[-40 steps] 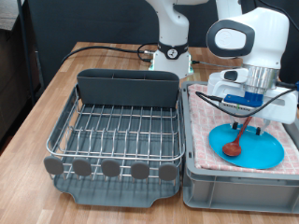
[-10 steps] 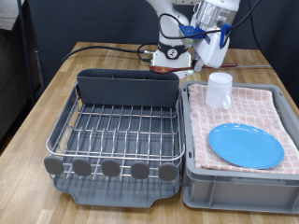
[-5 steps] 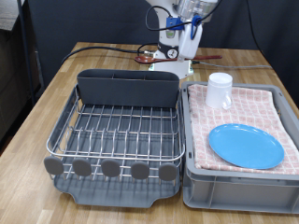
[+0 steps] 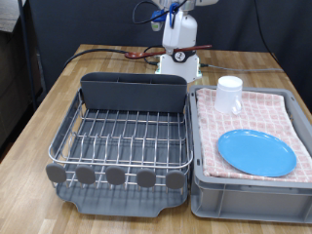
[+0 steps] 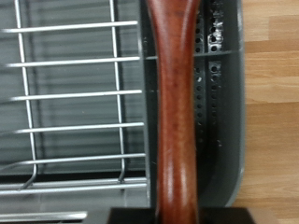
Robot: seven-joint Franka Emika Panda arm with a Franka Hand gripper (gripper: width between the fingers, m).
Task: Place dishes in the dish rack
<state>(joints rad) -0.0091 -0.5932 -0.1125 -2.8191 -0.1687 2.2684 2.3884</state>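
Note:
My gripper is high at the exterior view's top, above and behind the dish rack's tall grey back compartment. In the wrist view it is shut on the reddish-brown wooden spoon, whose handle hangs over the perforated back compartment and the wire grid. The dish rack holds no dishes. The light-blue plate and the white mug sit in the cloth-lined bin. The spoon is easy to make out in the exterior view.
The grey bin with pink checked cloth stands close against the rack on the exterior view's right. The robot base and black cables lie behind the rack on the wooden table.
The gripper lifted the spoon off the plate in the bin and carried it up and to the exterior view's left, to above the rack's back compartment. The mug came into view.

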